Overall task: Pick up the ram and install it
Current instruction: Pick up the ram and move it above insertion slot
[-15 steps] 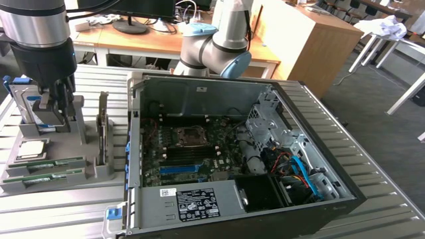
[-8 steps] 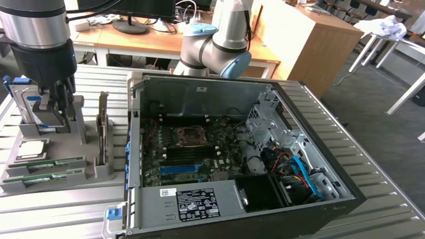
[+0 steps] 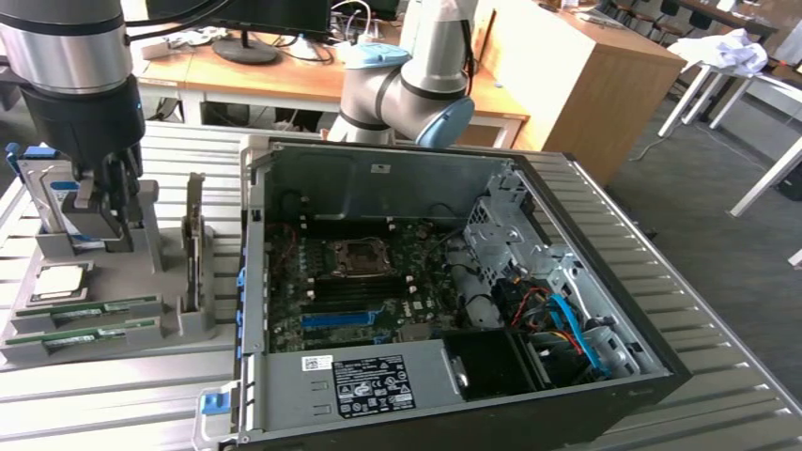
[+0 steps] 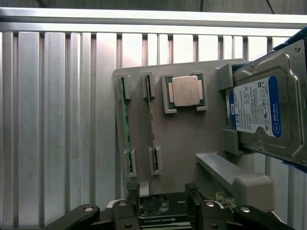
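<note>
Slatted metal desk (image 3: 113, 399) carries the job: at the exterior view's lower left, a grey tray (image 3: 182, 327) stands the ram (image 3: 90, 333) on edge in end slots beside a second stick (image 3: 98, 307), apparently so its top edge is free for pinching. Just beyond, the gripper (image 3: 111, 224) hangs open and empty over the tray's far end, near the upright hard drive (image 3: 38, 193), with the wrist pointing straight down. At centre, the computer case (image 3: 414, 282) lies on its side, lid off, likely so the board faces up. Behind it bends the arm's blue-capped joint (image 3: 401, 89).
</note>
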